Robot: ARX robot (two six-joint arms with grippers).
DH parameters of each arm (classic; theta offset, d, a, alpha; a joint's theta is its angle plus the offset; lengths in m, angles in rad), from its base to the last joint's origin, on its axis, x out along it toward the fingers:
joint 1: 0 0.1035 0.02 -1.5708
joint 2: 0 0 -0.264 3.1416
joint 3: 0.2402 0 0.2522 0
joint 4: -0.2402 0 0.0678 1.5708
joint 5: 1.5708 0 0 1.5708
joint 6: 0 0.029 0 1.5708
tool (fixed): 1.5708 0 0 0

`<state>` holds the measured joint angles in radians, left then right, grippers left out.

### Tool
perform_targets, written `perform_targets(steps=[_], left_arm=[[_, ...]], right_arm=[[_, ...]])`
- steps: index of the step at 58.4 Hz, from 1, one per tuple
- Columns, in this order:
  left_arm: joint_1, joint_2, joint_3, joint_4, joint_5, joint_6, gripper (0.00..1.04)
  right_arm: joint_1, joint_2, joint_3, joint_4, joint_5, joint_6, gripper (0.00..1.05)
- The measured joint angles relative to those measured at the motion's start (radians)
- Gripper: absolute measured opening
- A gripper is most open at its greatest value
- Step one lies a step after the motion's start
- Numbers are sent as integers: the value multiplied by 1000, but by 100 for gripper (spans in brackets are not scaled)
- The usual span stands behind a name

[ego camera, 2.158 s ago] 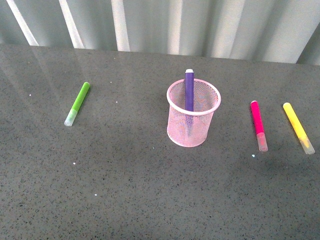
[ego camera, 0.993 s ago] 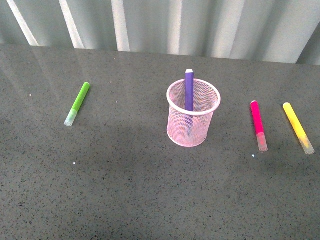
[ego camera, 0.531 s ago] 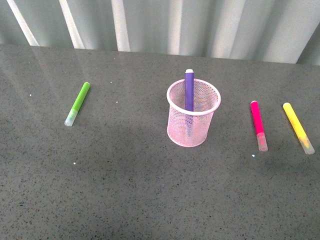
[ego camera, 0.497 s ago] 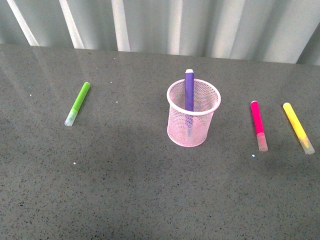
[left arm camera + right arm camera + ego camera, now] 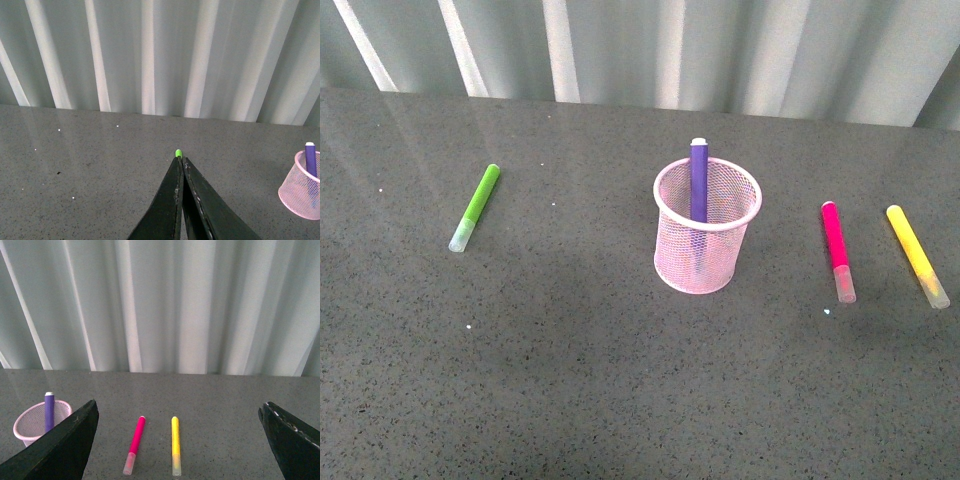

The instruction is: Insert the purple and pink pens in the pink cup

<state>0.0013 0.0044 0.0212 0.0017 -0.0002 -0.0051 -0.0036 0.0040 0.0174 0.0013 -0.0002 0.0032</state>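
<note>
The pink cup (image 5: 706, 240) stands upright mid-table, and the purple pen (image 5: 698, 180) stands inside it, its top above the rim. To the cup's right the pink pen (image 5: 837, 250) lies flat on the table. Neither gripper shows in the front view. In the left wrist view my left gripper (image 5: 179, 161) is shut with nothing in it, the cup (image 5: 302, 193) off to one side. In the right wrist view my right gripper (image 5: 177, 412) is open wide above the table, with the pink pen (image 5: 135, 444) lying between its fingers' spread and the cup (image 5: 35, 423) with the purple pen (image 5: 49, 411) beside one finger.
A lime-green marker (image 5: 475, 207) lies at the table's left; its tip (image 5: 178, 153) peeks past the left fingertips. A yellow marker (image 5: 917, 255) lies right of the pink pen, also seen as the yellow marker (image 5: 175, 444). A corrugated white wall (image 5: 720, 50) backs the grey table (image 5: 570, 380).
</note>
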Motion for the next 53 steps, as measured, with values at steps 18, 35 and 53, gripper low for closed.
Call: perform_targets(steps=[18, 35, 53], left_arm=[[0, -1, 0, -1, 0, 0, 18], [0, -1, 0, -1, -1, 0, 68], [0, -1, 0, -1, 0, 1, 98]], right_arm=[[0, 0, 0, 0, 0, 0, 98], [24, 64, 23, 8, 77, 83, 98], [-110, 1099, 484, 507, 28, 195, 98]])
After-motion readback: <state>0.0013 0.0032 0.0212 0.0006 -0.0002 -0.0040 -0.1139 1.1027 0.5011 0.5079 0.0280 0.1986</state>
